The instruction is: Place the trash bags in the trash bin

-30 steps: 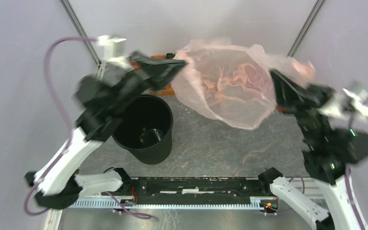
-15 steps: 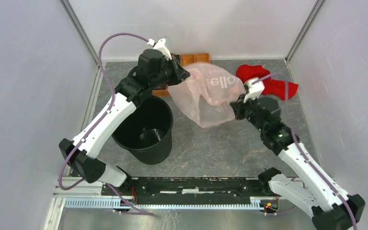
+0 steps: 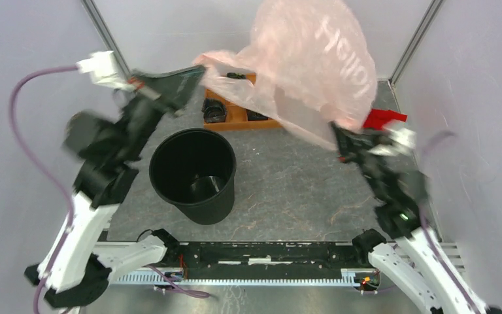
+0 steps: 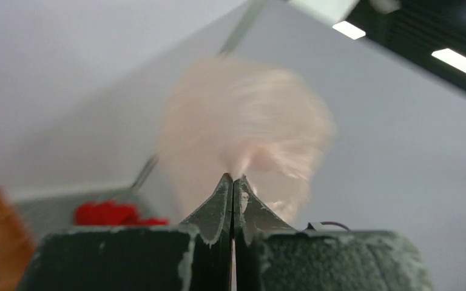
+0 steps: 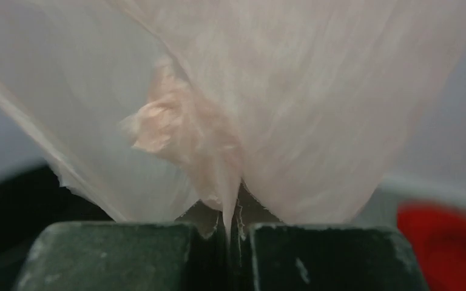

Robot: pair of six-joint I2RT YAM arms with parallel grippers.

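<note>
The pale pink trash bag (image 3: 314, 65) billows high in the air, stretched between both grippers. My left gripper (image 3: 196, 72) is shut on its left edge, up and left of the black trash bin (image 3: 193, 173); the bag shows blurred in the left wrist view (image 4: 243, 127) beyond the gripper (image 4: 233, 177). My right gripper (image 3: 340, 139) is shut on the bag's lower right edge; film fills the right wrist view (image 5: 279, 91) and a strip is pinched at the gripper (image 5: 233, 203). The bin stands upright and open on the table, left of centre.
An orange compartment tray (image 3: 242, 114) lies behind the bin, partly under the bag. A red cloth (image 3: 382, 118) lies at the right rear, also in the wrist views (image 4: 106, 213) (image 5: 449, 233). Grey walls enclose the table on three sides.
Both arms have swung the bag upward and it has ballooned open high above the table. The left gripper moved left and up; the right gripper moved slightly right.
</note>
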